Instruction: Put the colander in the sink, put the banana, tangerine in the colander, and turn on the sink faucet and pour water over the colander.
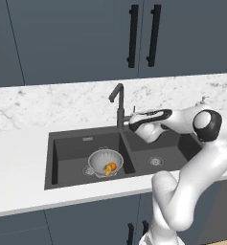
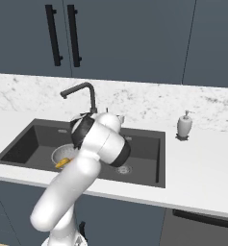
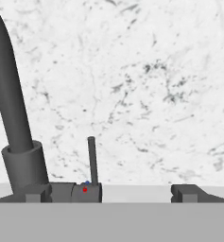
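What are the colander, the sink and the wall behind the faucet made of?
The colander looks like thin pale metal: grey, slightly shiny, dotted with small holes. The sink looks like dark matte stone or composite: charcoal, with no shine; it could also be coated metal. The wall behind the faucet looks like polished marble: white with grey veins.

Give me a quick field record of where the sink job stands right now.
colander: small pale grey perforated metal colander sits in the left basin of the dark charcoal double sink
fruit: yellow banana and orange tangerine lie inside it
faucet: tall dark gooseneck faucet, no water visible
gripper: gripper open, fingers level with the faucet's thin upright lever, holding nothing
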Robot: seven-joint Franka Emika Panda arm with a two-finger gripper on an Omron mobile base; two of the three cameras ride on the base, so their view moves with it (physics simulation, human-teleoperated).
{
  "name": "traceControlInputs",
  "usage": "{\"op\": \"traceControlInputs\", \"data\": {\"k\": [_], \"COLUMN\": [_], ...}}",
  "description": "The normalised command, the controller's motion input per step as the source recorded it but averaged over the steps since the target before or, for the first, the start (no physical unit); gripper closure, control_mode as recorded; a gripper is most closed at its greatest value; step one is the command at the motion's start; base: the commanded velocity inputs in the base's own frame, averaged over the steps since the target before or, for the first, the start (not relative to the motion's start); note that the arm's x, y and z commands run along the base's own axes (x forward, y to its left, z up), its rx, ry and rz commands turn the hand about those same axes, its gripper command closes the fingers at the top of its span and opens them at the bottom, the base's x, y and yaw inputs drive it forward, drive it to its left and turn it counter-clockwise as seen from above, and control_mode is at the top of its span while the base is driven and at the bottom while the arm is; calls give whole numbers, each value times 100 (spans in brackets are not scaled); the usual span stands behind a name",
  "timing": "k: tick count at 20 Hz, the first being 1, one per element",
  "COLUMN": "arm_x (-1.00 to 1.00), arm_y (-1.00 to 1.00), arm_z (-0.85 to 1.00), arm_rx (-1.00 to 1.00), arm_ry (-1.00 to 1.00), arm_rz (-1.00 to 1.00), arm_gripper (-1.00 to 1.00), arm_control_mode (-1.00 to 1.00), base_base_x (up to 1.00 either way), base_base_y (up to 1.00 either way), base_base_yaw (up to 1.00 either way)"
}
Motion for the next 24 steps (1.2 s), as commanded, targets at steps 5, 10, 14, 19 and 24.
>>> {"op": "traceControlInputs", "data": {"k": [5,10,14,19,24], "arm_x": [26,35,33,20,13], "arm_y": [9,0,0,0,0], "arm_z": [0,0,-1,-5,-7], "arm_rx": [0,0,0,0,0], "arm_ry": [0,0,0,0,0], "arm_rz": [-4,0,0,0,0], "arm_gripper": [-100,-100,-100,-100,-100], "arm_control_mode": [-100,-100,-100,-100,-100], "base_base_x": [0,0,0,0,0], "base_base_y": [0,0,0,0,0], "base_base_yaw": [0,0,0,0,0]}}
